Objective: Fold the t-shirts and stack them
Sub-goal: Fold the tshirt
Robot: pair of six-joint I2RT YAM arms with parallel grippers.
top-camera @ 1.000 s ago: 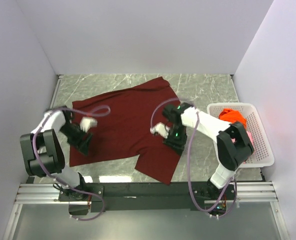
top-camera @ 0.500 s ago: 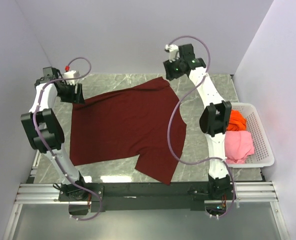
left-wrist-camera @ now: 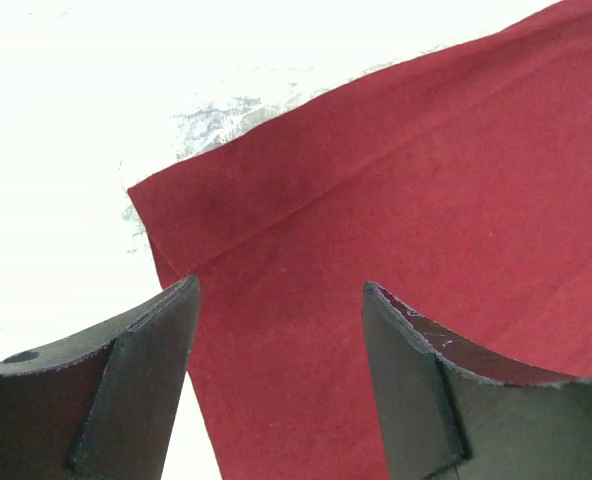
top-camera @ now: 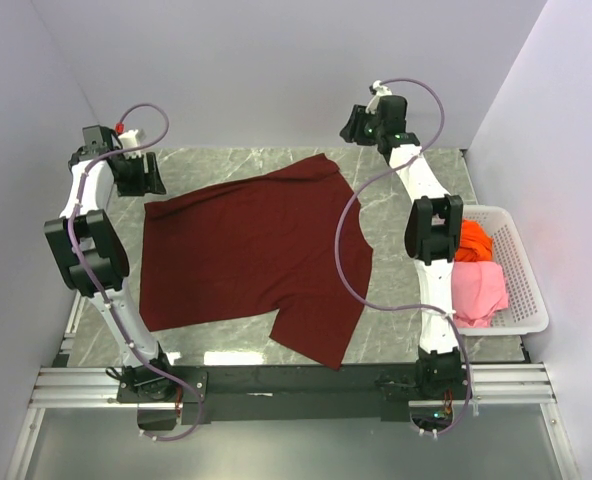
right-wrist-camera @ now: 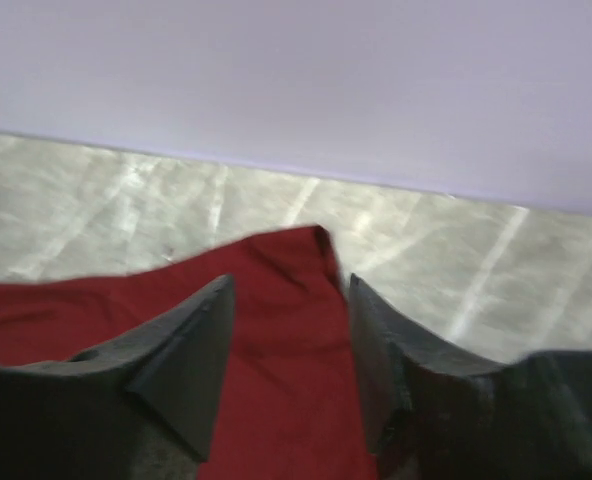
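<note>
A large dark maroon t-shirt [top-camera: 246, 250] lies spread flat on the marble table [top-camera: 416, 180]. My left gripper [top-camera: 146, 182] hovers open over its far left corner; in the left wrist view the gripper [left-wrist-camera: 276, 290] has only cloth [left-wrist-camera: 406, 180] below the gap. My right gripper [top-camera: 350, 130] hangs open above the far right corner, and in the right wrist view the gripper [right-wrist-camera: 288, 285] frames that corner of the shirt [right-wrist-camera: 126, 310]. An orange t-shirt [top-camera: 471, 238] and a pink t-shirt [top-camera: 476, 285] lie in the basket. Neither gripper holds anything.
The white perforated basket [top-camera: 526, 290] stands at the right edge of the table. Lilac walls close in the back and both sides. A black rail with both arm bases runs along the near edge [top-camera: 296, 380].
Both arms have swung from the sides of the maroon shirt to its far corners. The right arm no longer covers the basket, so the pink shirt now shows.
</note>
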